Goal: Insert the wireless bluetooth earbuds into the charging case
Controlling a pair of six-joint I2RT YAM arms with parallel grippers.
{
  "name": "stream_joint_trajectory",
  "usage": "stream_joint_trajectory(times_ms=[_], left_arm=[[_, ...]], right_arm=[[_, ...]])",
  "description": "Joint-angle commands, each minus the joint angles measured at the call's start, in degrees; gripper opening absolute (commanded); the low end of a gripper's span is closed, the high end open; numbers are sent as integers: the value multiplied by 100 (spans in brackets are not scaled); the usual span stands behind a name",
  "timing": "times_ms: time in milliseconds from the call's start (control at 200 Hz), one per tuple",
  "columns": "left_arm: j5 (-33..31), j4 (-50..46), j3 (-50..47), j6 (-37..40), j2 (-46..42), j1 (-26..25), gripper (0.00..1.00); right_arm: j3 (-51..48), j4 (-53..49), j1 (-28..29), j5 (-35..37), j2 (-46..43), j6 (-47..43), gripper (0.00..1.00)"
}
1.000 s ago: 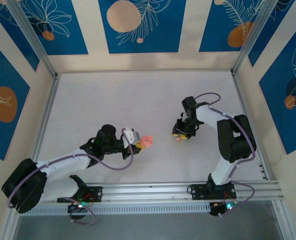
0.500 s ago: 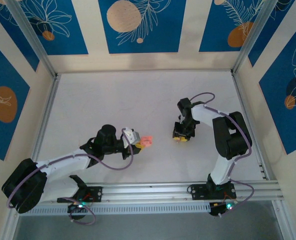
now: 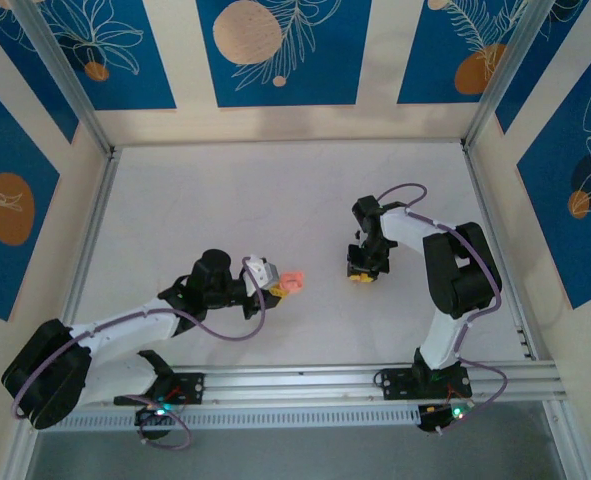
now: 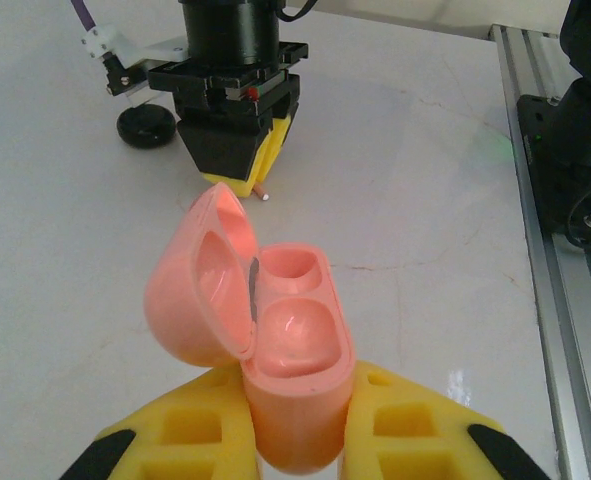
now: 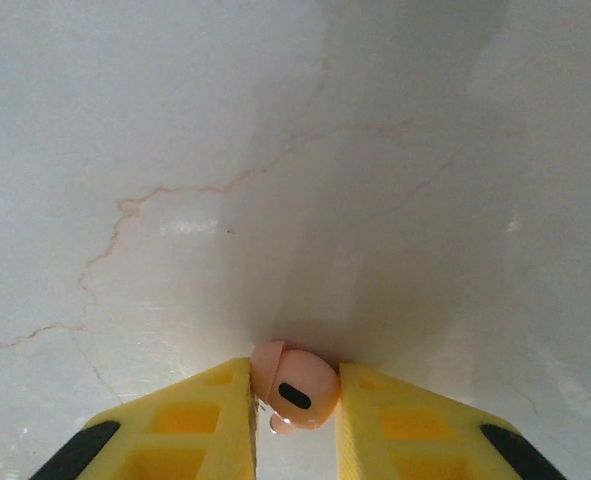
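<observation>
– Earbud [image 5: 293, 388]: where is it?
– It's pink with a black oval mark, and it lies on the surface [image 3: 225, 200] right of its middle. The yellow fingers of the right claw [image 5: 295, 370] press against both its sides.
– And the charging case [image 4: 290, 340]?
– It's clamped by its base in the left claw [image 4: 297, 405], near the surface's middle. The lid is hinged open and both wells are empty.

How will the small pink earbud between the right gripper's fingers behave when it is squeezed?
The earbud looks rounded and glossy, so it may slip from the right gripper. Tiny, it is probably light and apt to roll.
</observation>
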Motion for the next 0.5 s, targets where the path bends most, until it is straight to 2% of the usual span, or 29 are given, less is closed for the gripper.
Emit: stream_joint_trajectory(times_ms=[0, 150, 495], left_arm=[[1, -57, 86, 158, 6, 60, 14], [35, 138, 35, 168, 218, 54, 14], [99, 1797, -177, -240, 1200, 9, 13]], right_arm=[[-102, 287, 83, 140, -189, -114, 24], [-408, 562, 141, 232, -657, -149, 23], [-1307, 1651, 611, 316, -2200, -313, 23]])
